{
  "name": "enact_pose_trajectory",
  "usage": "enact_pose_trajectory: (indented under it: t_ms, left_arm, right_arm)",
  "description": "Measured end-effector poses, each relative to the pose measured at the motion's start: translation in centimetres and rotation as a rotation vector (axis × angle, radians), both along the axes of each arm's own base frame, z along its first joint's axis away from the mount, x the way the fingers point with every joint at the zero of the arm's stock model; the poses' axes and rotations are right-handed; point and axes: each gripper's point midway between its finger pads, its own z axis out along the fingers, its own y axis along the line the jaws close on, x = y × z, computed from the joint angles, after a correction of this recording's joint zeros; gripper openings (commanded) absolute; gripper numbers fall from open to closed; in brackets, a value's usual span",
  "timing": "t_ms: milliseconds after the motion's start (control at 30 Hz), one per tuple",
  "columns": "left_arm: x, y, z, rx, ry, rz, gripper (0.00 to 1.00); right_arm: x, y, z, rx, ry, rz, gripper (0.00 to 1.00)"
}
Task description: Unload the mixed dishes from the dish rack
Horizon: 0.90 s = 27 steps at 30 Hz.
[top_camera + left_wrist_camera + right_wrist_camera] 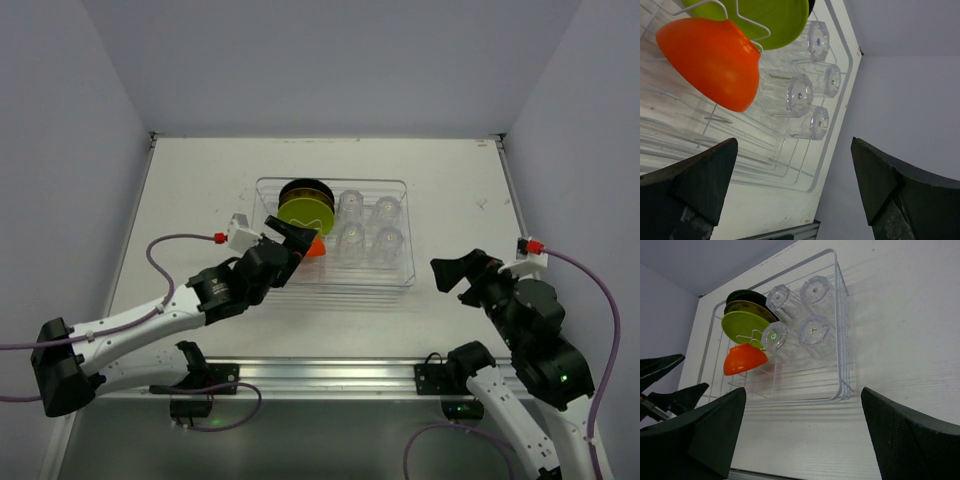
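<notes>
Rack (410, 262) sat mid-table (200, 180), all dishes inside. Plates (306, 212) stood on edge at its left, the bowl (315, 247) leaned in front, and tumblers (386, 243) were inverted at right, presumably to drain. Left gripper (292, 232) was spread wide at the bowl, likely the first pick. Right gripper (452, 275) was wide too, waiting near-right of the rack.

The left claw (794, 165) has black fingers (695, 185) that look dull and a bit scuffed, like hard plastic. Just in front of it, the orange bowl (710, 62) is very shiny and smooth. Past the bowl, the green plate (775, 20) is smooth with a soft shine. Beside them, the four tumblers (799, 95) are see-through with ridged sides; I cannot tell if they are glass or plastic. The dish rack (770, 162) under them looks like thin, smooth white wire. The table (765, 212) below the claw is white and dull. The right claw (802, 395) has black pads (910, 435) with a fine bumpy grain.
</notes>
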Motion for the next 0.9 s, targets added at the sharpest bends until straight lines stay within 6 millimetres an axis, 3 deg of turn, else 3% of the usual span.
enact_pose_trajectory:
  t_ms: [233,533,900]
  left_arm:
    - [1.9,-0.8,-2.8,-0.046,0.075,0.142,1.00]
    - [2.8,-1.0,-4.7,-0.084,0.123,0.235,1.00]
    - [3.7,-0.7,-6.0,-0.063,0.119,0.301,1.00]
  right_arm:
    - [-0.4,0.0,0.5,-0.003,-0.018,0.013,0.99]
    - [-1.9,-0.4,2.2,0.009,-0.088,0.032,0.99]
    - [-2.0,-0.5,2.1,-0.016,-0.088,0.038,0.99]
